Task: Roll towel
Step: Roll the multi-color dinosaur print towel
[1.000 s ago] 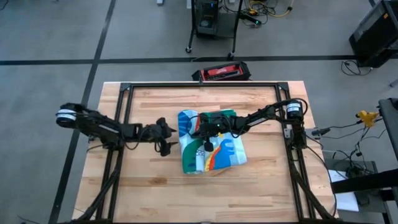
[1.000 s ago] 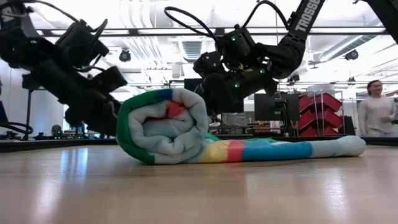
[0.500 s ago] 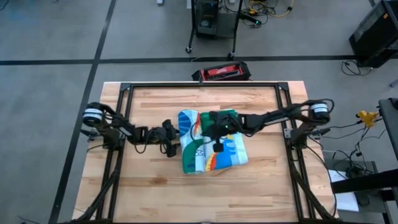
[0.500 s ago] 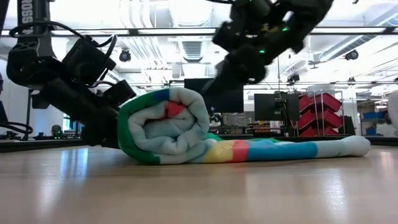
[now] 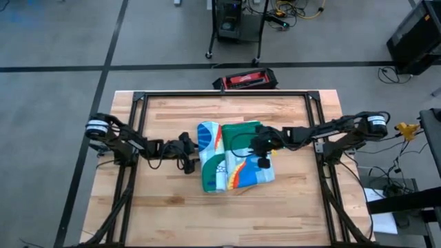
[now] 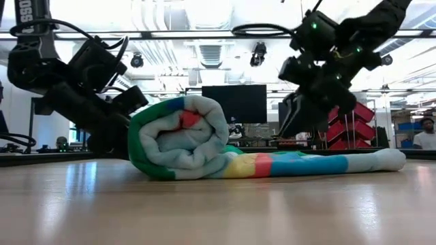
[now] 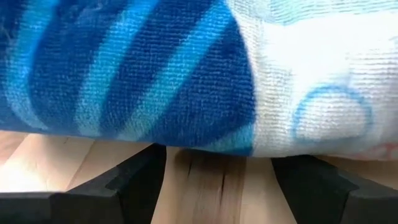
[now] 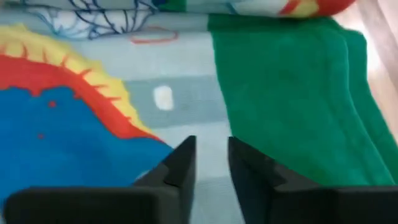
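Towel (image 5: 231, 157) lies about mid-worktop, somewhat nearer the back edge than the front, partly rolled. In the low view the rolled portion (image 6: 180, 137) is seen as a fat coil with green outside, and a flat tail of yellow, red and blue print runs out from under it along the wood toward the worktop's right edge. From above, the coil forms the towel's left part; the unrolled remainder, with green border and dinosaur print, is spread to its right. Judged roughly half done: one section is wound, a comparable stretch of flat cloth is left to be taken in, and the coil looks loose and may need tightening. Left hand (image 5: 185, 153) is set low on the worktop (image 5: 165, 207) against the coil's left side; its fingers (image 7: 134, 174) are spread wide with bare wood between them and cloth just ahead, nothing gripped. Right hand (image 5: 262, 146) is poised over the flat part, toward the towel's right edge; in the right wrist view its fingers (image 8: 183, 163) stand only slightly apart above the print, and no fold of cloth is seen between them, so nothing appears held. Containers: none on the worktop. A red-and-black case (image 5: 244, 80) lies on the floor just beyond the back edge; its contents cannot be made out.
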